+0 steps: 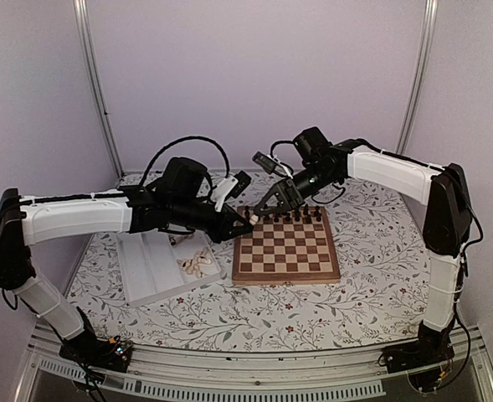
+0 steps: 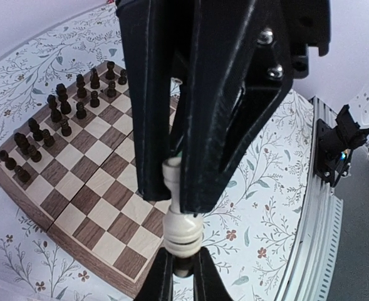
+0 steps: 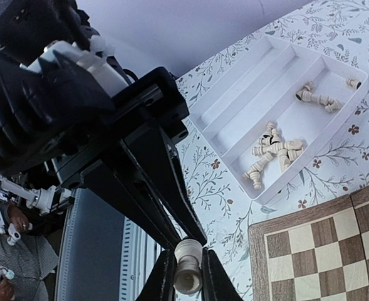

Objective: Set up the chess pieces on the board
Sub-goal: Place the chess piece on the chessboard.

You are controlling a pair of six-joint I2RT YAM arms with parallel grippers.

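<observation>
Pale piece (image 2: 182,231) half-hidden between grippers

My fingers (image 2: 190,125): clamping a cream chess piece (image 2: 182,231)
Other gripper (image 2: 183,276): pinching its top end
Board (image 2: 109,188): left of frame
Dark chessmen (image 2: 62,106): upper left

No readable text, apparently.

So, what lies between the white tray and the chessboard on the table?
Only a bare strip of the floral tablecloth. The right wrist view shows it between the tray and the board.
</observation>
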